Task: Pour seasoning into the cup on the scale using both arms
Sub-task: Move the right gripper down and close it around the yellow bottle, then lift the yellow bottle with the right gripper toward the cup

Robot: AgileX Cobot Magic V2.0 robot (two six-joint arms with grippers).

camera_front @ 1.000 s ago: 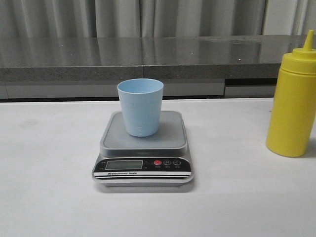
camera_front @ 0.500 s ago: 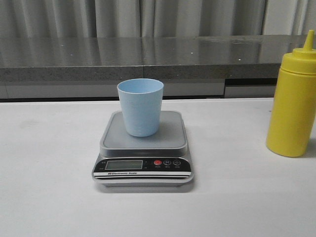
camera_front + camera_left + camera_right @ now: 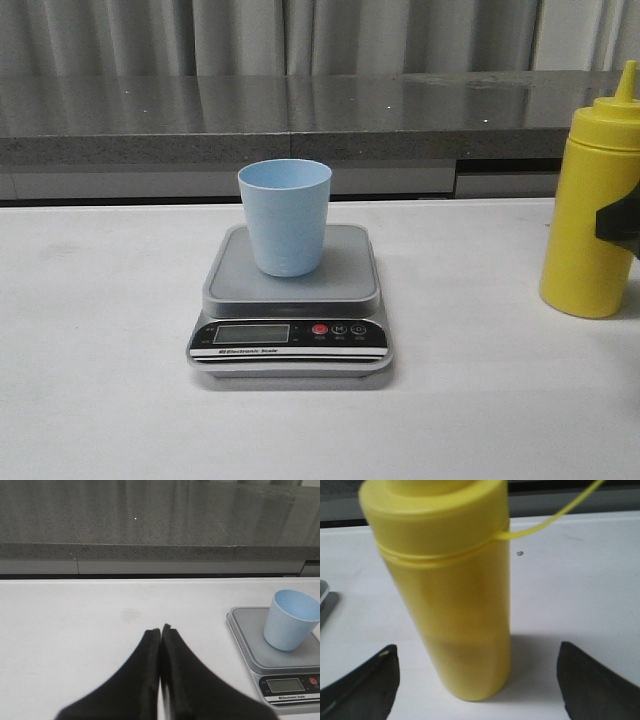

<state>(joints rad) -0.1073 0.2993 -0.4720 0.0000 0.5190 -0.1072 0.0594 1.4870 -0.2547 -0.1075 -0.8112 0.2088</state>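
White table fronts a grey stone counter and curtains.

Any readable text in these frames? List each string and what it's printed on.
"Electronic Scale": white strip on the black front panel of the scale, front view.
LCD display: nothing readable.
Marks on the red button and the two buttons beside it: too small to read.
Light blue cup: no text.
Yellow squeeze bottle: no label in either view.
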